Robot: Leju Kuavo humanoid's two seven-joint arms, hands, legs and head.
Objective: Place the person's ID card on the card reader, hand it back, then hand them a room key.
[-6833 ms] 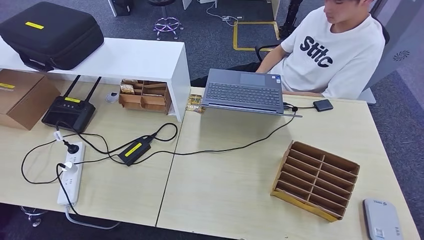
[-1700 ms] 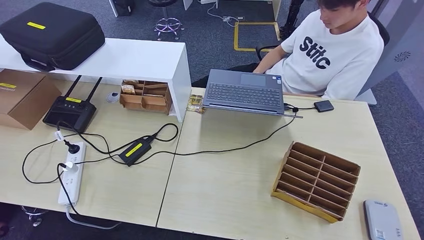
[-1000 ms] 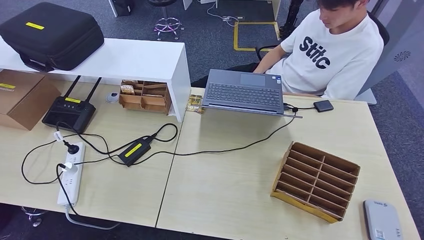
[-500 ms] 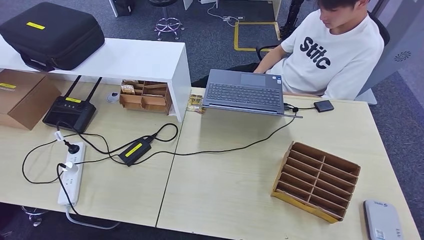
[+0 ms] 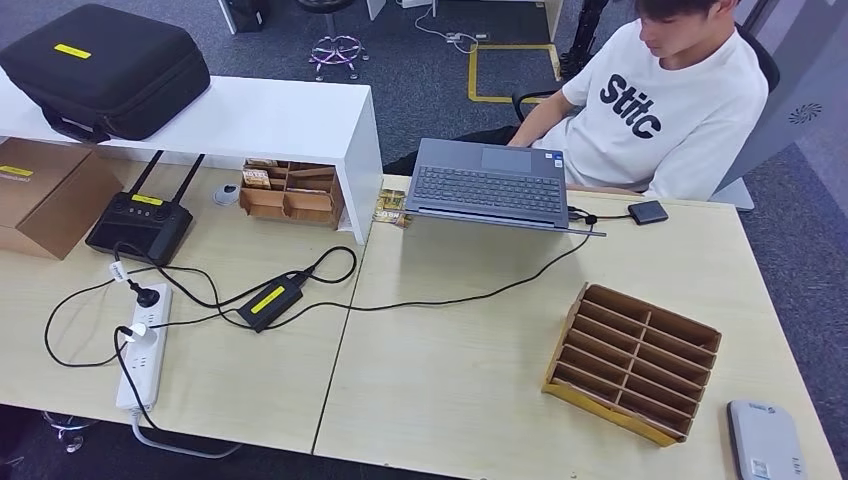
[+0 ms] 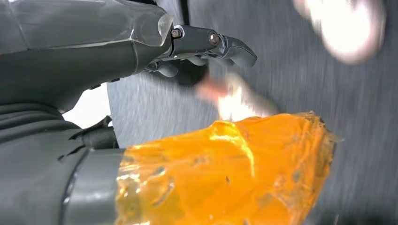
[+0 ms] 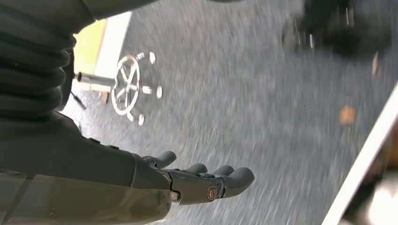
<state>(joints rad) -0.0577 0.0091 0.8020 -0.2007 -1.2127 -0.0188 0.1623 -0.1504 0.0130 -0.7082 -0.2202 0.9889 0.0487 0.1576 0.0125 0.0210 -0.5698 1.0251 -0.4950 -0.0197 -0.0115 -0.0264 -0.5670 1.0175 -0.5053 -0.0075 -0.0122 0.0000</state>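
Note:
The grey card reader [image 5: 765, 440] lies at the table's near right corner. Just to its left stands a cardboard rack [image 5: 632, 360] of open slots. A person in a white T-shirt [image 5: 660, 100] sits on the far side of the table behind an open laptop [image 5: 487, 185]. My left hand [image 6: 131, 51] hangs over grey floor, its fingers [image 6: 211, 42] straight and its thumb [image 6: 220, 173] wrapped in orange tape, holding nothing. My right hand [image 7: 187, 180] also hangs over the floor, fingers stretched out and empty.
A power strip [image 5: 143, 345], a charger brick [image 5: 268, 300] and black cables cross the left and middle of the table. A router [image 5: 140, 222], a brown box [image 5: 45, 195] and a small cardboard tray [image 5: 288, 190] sit by a white shelf [image 5: 250, 115] carrying a black case [image 5: 105, 65].

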